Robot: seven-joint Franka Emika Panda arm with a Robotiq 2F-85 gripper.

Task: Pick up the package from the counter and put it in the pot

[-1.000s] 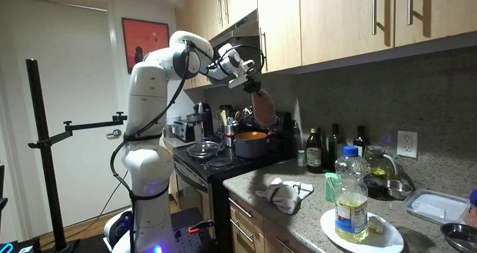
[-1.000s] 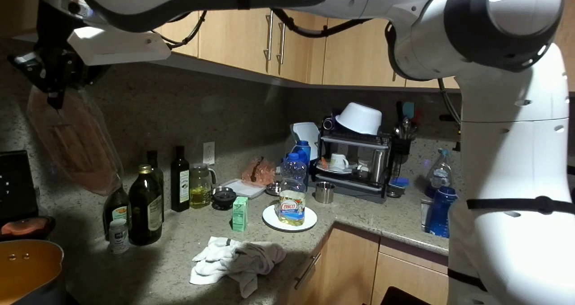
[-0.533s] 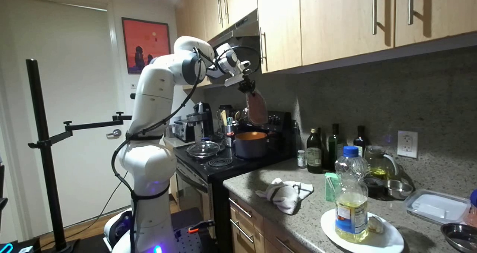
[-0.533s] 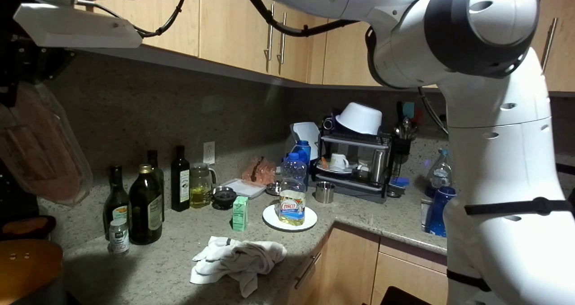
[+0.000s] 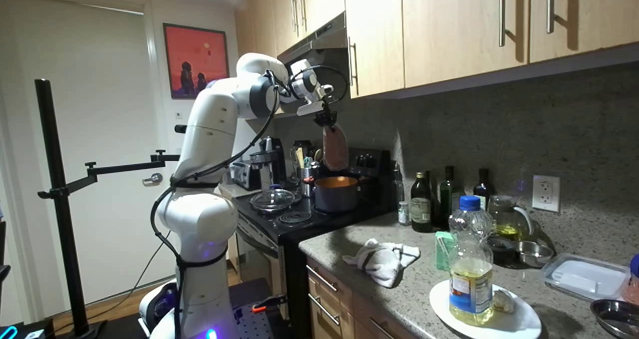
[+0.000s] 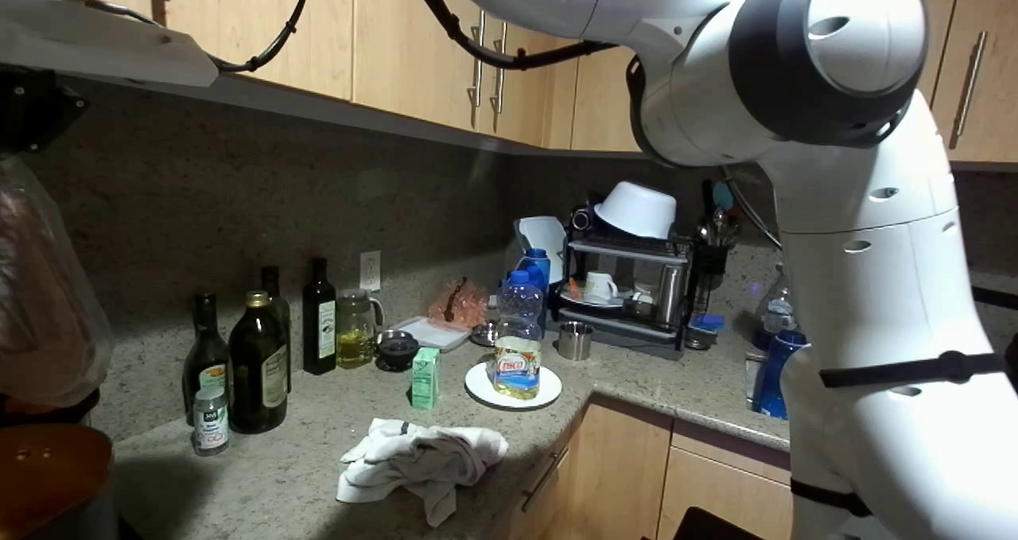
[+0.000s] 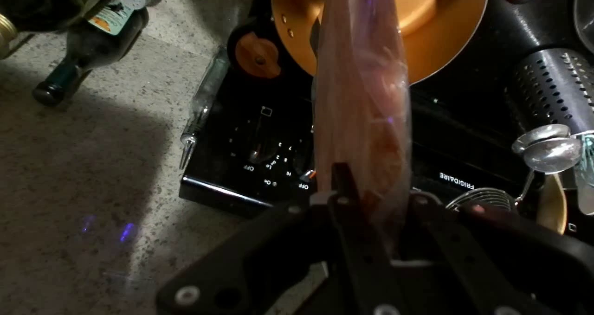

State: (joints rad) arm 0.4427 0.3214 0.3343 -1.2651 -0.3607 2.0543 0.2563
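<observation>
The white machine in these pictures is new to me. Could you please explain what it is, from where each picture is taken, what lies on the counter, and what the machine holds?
It is a robot arm with a gripper at its end, which pinches things like tongs. Two views come from cameras standing outside the robot, in different places. The wrist view comes from a camera on the arm itself, so you look past the gripper toward the stove.

On the counter are, among other things, a crumpled white cloth, a green carton, dark glass bottles and a white plate with a blue-capped bottle on it.

The gripper is closed on a pinkish package in clear wrapping. The package hangs higher than the pot on the stove, not yet inside it.
</observation>
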